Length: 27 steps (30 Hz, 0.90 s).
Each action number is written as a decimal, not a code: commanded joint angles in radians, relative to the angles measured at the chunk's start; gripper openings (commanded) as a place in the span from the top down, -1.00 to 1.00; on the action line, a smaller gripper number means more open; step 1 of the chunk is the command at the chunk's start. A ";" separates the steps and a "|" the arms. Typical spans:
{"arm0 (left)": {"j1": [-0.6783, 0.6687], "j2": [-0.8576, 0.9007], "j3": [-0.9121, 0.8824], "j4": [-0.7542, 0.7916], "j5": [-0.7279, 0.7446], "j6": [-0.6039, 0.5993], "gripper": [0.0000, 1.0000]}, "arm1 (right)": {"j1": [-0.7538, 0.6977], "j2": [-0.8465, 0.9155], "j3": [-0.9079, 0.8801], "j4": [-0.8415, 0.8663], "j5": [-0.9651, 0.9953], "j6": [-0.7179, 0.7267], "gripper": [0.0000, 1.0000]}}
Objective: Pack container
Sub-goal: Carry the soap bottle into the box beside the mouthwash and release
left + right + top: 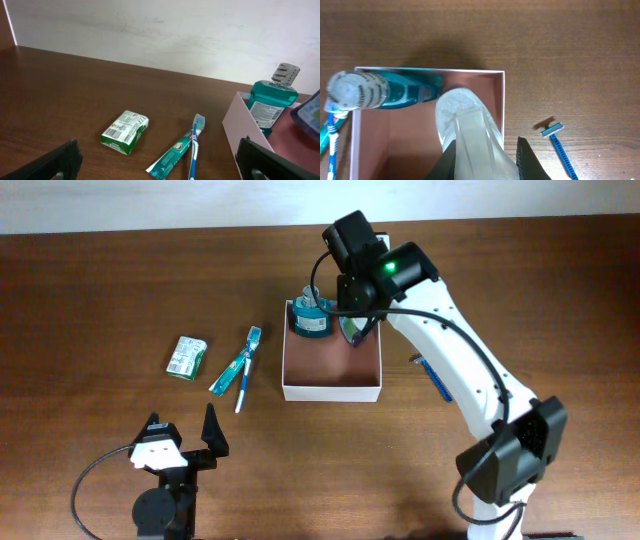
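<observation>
Seen from overhead, the square shallow container (330, 368), white-walled with a reddish-brown floor, holds a teal plastic mouthwash bottle (311, 318) in its far-left corner. The right gripper (352, 328) is just beside that bottle. Left of the container lie a green-and-white packet (187, 357), a toothpaste tube (228, 375) and a blue toothbrush (244, 376). A blue razor (435, 378) lies to its right. The left gripper (183, 420), well left of the container, is spread wide and empty.

From the left wrist, the mouthwash bottle stands upright behind the container's wall.

From the right wrist, the fingers (527, 157) clasp a pale frosted bottle (465, 120) over the container's far-right corner.

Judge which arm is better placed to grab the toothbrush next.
Left, likely: the left end effector, open, faces the toothbrush, left of the container. The right end effector is shut on a clear-topped item over it.
</observation>
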 commanded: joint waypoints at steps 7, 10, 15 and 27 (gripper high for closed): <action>0.003 -0.008 -0.007 0.003 0.011 0.019 -0.99 | 0.005 0.065 0.029 0.023 0.083 0.054 0.72; 0.003 -0.008 -0.007 0.003 0.011 0.019 -0.99 | 0.004 0.075 0.029 0.038 0.086 0.054 0.73; 0.003 -0.008 -0.007 0.003 0.011 0.020 -0.99 | 0.004 0.092 0.029 0.069 0.110 0.056 0.73; 0.003 -0.008 -0.007 0.003 0.011 0.019 -0.99 | 0.004 0.142 0.029 0.081 0.119 0.056 0.60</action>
